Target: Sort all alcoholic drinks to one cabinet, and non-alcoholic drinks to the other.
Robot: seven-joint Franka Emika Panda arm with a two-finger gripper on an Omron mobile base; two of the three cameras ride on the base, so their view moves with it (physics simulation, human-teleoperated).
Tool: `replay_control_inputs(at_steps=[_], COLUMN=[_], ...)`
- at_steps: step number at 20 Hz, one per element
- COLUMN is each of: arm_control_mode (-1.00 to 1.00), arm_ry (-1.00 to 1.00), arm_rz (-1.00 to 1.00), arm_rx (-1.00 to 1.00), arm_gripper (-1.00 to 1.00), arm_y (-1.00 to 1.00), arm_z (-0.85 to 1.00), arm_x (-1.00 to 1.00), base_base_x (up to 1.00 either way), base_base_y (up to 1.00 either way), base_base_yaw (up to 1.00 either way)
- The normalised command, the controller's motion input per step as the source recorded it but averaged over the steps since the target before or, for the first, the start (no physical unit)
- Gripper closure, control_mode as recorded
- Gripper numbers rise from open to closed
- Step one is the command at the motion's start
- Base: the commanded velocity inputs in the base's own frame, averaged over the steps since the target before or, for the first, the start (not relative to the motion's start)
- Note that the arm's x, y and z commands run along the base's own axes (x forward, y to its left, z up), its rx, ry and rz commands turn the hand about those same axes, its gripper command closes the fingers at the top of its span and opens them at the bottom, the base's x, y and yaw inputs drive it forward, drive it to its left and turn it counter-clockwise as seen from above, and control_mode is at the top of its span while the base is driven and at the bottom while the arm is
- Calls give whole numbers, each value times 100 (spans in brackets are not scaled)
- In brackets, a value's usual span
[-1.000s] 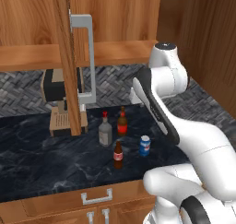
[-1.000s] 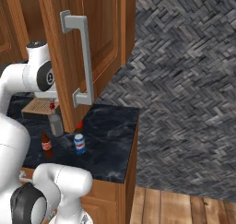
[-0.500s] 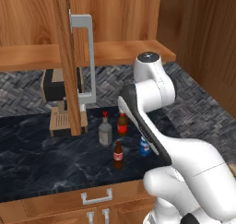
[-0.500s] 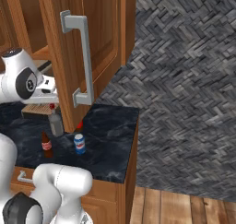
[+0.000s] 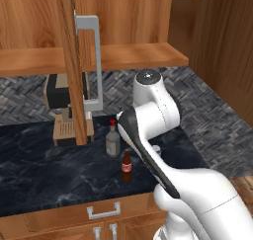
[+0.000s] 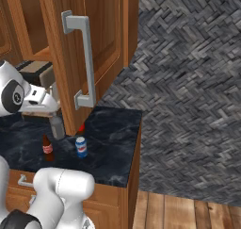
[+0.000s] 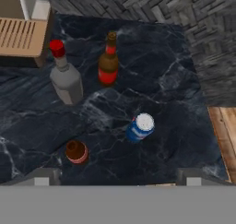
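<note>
The tool (image 7: 117,179) hangs above the front part of the dark marble worktop (image 7: 184,80) with its two tips set wide apart at the bottom of the hand view and nothing between them. Nearest to the tips in that view stands the small dark cola bottle (image 7: 76,152), seen almost from above, with its red-and-white label around the middle; from the left base view it stands upright near the front edge of the worktop, and in the right base view it stands to the left of the can. A little further on and toward the worktop's right end is the blue soda can (image 7: 139,127) with its silver top, apart from the cola bottle and from the other two drinks. Beyond these two stand the clear greyish liquor bottle (image 7: 65,79) with its red cap and, just beside it to the right, the brown beer bottle (image 7: 108,61) with a red label; the two are near one another, though I cannot tell whether they touch. Behind the liquor bottle sits a coffee machine with a pale slatted drip tray. Above the worktop, an upper cabinet door (image 5: 69,61) with a grey handle (image 5: 91,61) stands swung open.
</note>
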Motion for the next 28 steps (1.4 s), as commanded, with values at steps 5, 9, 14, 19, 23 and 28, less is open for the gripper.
replay_control_inputs(at_steps=[5,9,14,19,23,28], arm_control_mode=[-100,-100,-100,-100,-100,-100], arm_ry=[-2,-1,-4,-6,-8,-9], arm_rz=[-2,-3,-5,-6,-7,-7], arm_rx=[0,0,0,0,0,0], arm_gripper=[-100,-100,-100,-100,-100,-100], arm_y=[22,22,14,11,11,13], arm_z=[-17,-20,-16,-20,-22,-22], arm_x=[-6,-2,-1,0,0,0], base_base_x=[0,0,0,0,0,0], base_base_y=[0,0,0,0,0,0], base_base_yaw=[0,0,0,0,0,0])
